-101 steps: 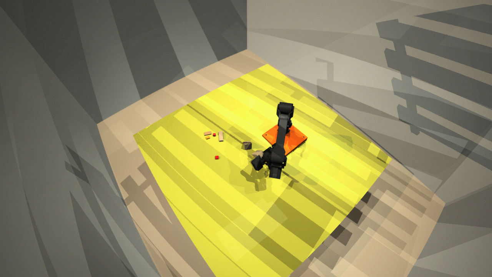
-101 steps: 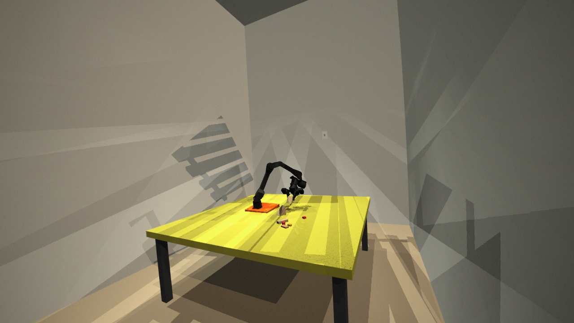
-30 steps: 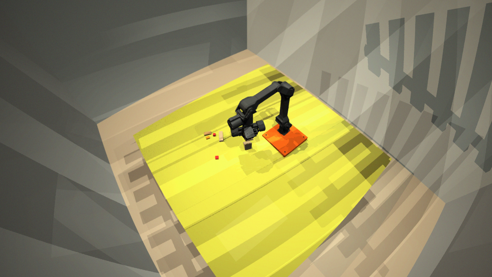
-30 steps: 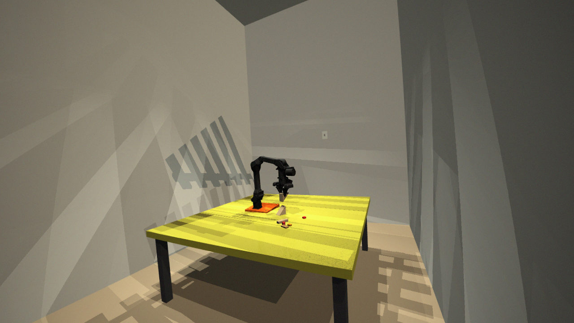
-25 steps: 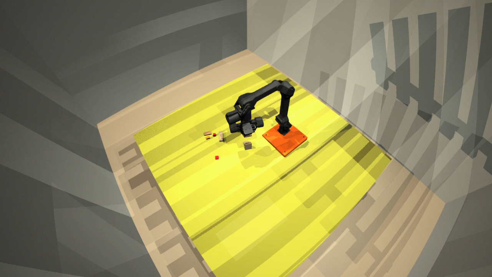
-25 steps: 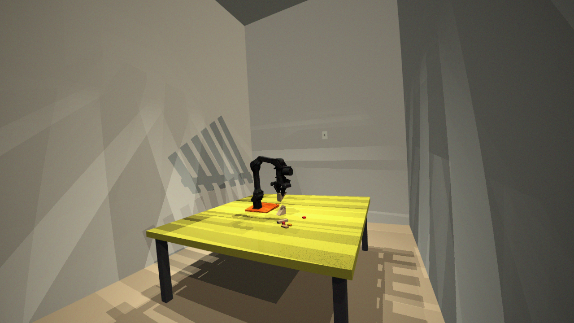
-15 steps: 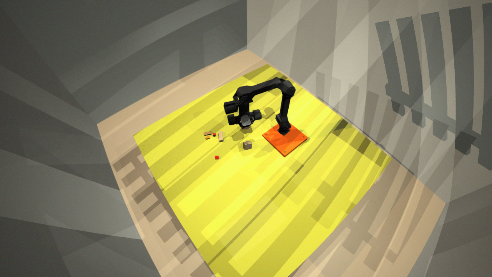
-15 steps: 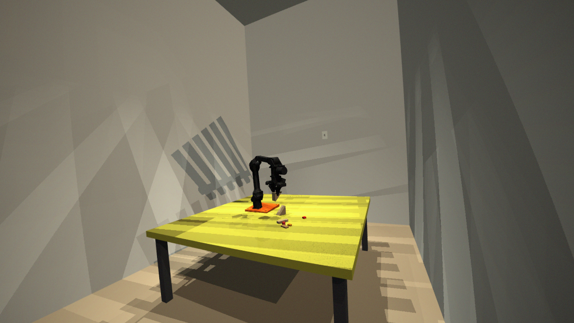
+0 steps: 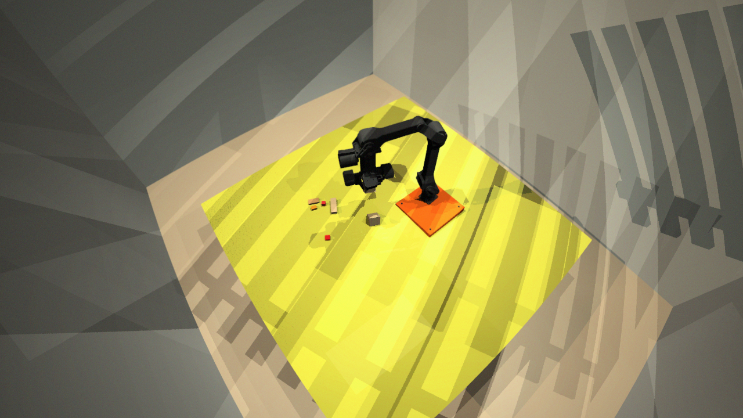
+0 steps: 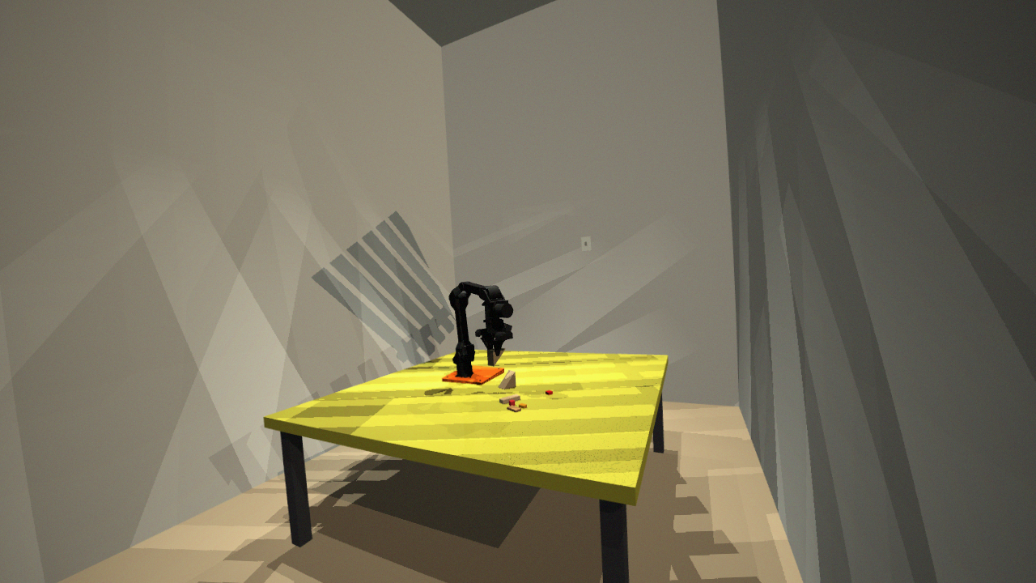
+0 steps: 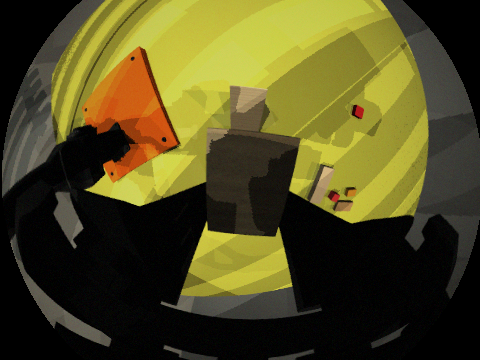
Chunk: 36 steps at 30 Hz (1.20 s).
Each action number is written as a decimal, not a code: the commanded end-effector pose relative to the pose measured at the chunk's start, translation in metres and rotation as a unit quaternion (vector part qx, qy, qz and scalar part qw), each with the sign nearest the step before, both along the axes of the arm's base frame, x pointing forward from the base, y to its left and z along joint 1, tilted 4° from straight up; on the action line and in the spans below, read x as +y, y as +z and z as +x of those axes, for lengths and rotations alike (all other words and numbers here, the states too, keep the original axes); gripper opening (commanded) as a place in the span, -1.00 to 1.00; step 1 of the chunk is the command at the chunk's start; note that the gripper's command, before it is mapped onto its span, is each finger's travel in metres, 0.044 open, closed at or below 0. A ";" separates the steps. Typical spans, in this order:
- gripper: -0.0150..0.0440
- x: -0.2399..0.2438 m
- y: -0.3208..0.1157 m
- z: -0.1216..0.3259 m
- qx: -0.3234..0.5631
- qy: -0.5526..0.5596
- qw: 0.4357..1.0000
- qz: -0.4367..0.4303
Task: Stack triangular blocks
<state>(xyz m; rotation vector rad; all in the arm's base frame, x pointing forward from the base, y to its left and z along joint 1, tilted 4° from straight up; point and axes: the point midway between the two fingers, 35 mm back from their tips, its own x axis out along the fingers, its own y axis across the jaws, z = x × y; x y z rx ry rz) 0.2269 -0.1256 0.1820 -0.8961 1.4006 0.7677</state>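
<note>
One triangular block (image 9: pixel 372 219) (image 10: pixel 508 380) (image 11: pixel 246 111) stands on the yellow table (image 9: pixel 415 322) (image 10: pixel 448 435), in front of the orange base plate in the exterior view. Its slope shows there, rising to the right. My gripper (image 10: pixel 495 352) (image 11: pixel 245 190) is shut on the other triangular block. The held block (image 9: pixel 369 190) (image 10: pixel 492 358) (image 11: pixel 250 185) hangs in the air above the table, apart from the standing block. In the wrist view the held block covers the near end of the standing one. The fingertips are mostly hidden in the top view.
A pale bar (image 9: pixel 333 205) (image 10: pixel 509 399) (image 11: pixel 321 183) lies near a small red block (image 9: pixel 323 203) (image 11: pixel 334 196), an orange piece (image 9: pixel 313 208) (image 11: pixel 351 192) and a tan piece (image 9: pixel 313 200) (image 11: pixel 343 205). Another red block (image 9: pixel 327 237) (image 10: pixel 549 392) (image 11: pixel 357 111) lies apart. The orange base plate (image 9: pixel 430 223) (image 11: pixel 135 95) is beside the standing block.
</note>
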 end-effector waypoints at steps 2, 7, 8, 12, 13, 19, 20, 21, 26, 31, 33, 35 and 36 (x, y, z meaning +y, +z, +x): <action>-0.49 0.007 -0.022 0.004 0.003 -0.001 1.000 0.002; -0.49 0.015 -0.041 0.006 0.003 -0.001 1.000 0.002; -0.49 0.017 -0.044 0.006 0.003 -0.001 1.000 0.003; -0.49 0.022 -0.056 0.007 0.003 -0.001 1.000 0.003; -0.49 0.022 -0.057 0.007 0.003 -0.001 1.000 0.003; -0.49 0.027 -0.074 0.012 0.003 -0.001 1.000 0.003; -0.49 0.028 -0.078 0.013 0.003 -0.001 1.000 0.003; -0.49 0.029 -0.082 0.014 0.003 -0.001 1.000 0.003; -0.49 0.029 -0.084 0.016 0.003 -0.001 1.000 0.003; -0.49 0.029 -0.083 0.016 -0.004 -0.003 1.000 0.002; -0.49 0.029 -0.084 0.016 -0.004 -0.003 1.000 0.002; -0.49 0.029 -0.084 0.016 -0.004 -0.003 1.000 0.002; -0.49 0.029 -0.084 0.016 -0.004 -0.003 1.000 0.002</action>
